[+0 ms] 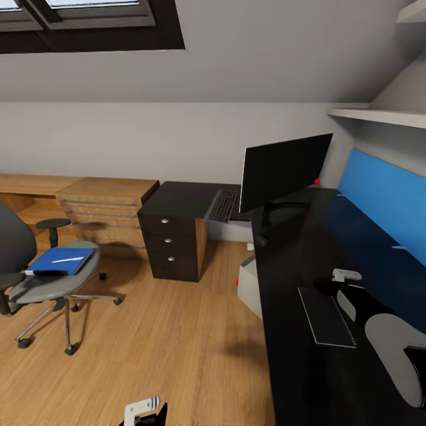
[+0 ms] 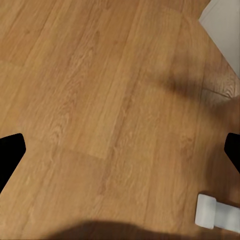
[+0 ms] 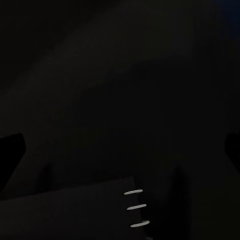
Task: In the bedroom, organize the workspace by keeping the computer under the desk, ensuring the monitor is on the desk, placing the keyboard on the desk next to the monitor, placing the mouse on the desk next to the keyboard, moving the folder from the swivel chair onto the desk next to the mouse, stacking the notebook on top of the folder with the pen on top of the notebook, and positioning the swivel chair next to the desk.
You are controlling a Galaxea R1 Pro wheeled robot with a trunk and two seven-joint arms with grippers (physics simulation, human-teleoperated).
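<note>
The black desk (image 1: 307, 378) runs along the right, with the monitor (image 1: 284, 168) on it and the keyboard (image 1: 223, 205) on its far wing over the dark drawers. The grey notebook (image 1: 325, 316) lies flat on the desk; its binding edge (image 3: 135, 205) shows just below my open right gripper (image 3: 120, 150), which hovers above the desk top (image 1: 340, 283). The blue folder (image 1: 59, 261), with the white pen (image 1: 68, 259) on it, lies on the swivel chair (image 1: 53, 284) at the left. The grey computer (image 1: 248, 287) stands under the desk. My left gripper (image 2: 120, 150) hangs open over bare floor. The mouse is out of view.
A light wooden drawer cabinet (image 1: 106, 207) stands against the back wall left of the desk. A blue panel (image 1: 384, 201) and a white shelf (image 1: 378, 115) line the wall on the right. Wooden floor (image 1: 177, 331) lies between chair and desk.
</note>
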